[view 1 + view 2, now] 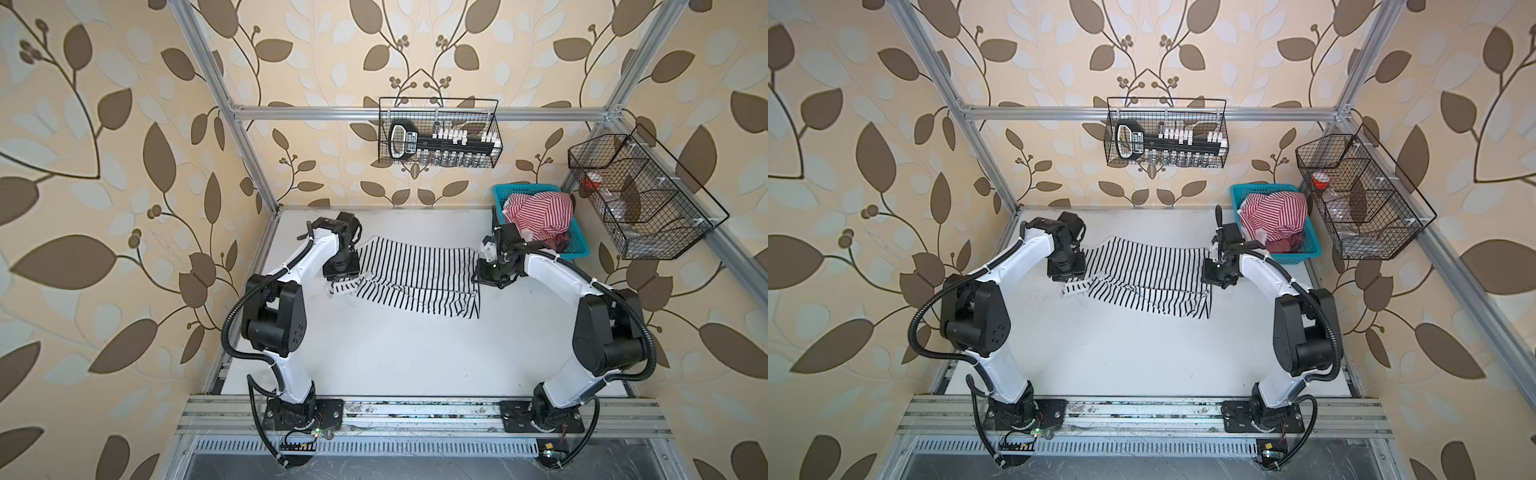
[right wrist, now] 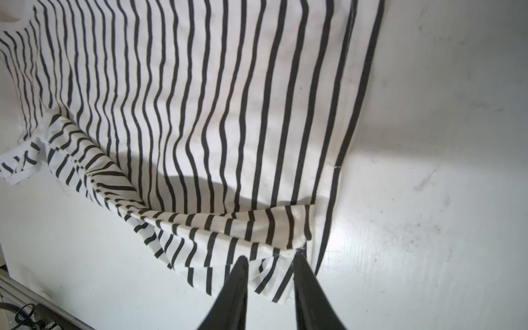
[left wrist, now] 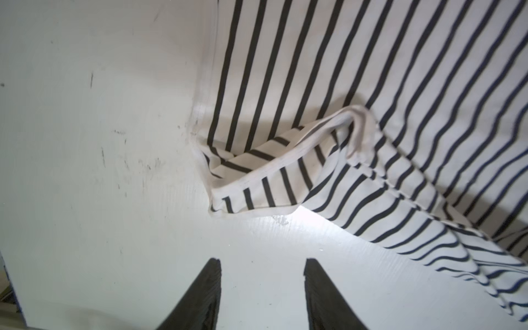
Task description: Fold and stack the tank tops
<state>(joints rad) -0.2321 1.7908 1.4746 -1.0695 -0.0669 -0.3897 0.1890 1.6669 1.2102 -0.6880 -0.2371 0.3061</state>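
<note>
Two tops, first fold under way. On bench [image 1: 395, 357], between arms: black-striped tank top [image 1: 415, 270], spread out, near edge doubled over unevenly. In teal basket [image 1: 511, 190], far right corner: red-striped tank top [image 1: 536, 214], heaped. Left jaws parted over bare bench beside cloth's end, empty. Right jaws partly parted astride hem corner, seemingly not pinching. Next, probably: regrip both ends, fold evenly.

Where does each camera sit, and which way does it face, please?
Top views: high over the arms' base side, looking down on left arm, right arm, table, black-striped tank top and blue basket holding the red-striped tank top.
Left wrist: behind the left gripper, open over bare table, facing that top's edge.
Right wrist: behind the right gripper, open over its corner.
Shared: both wrist views show the black-striped tank top.
</note>
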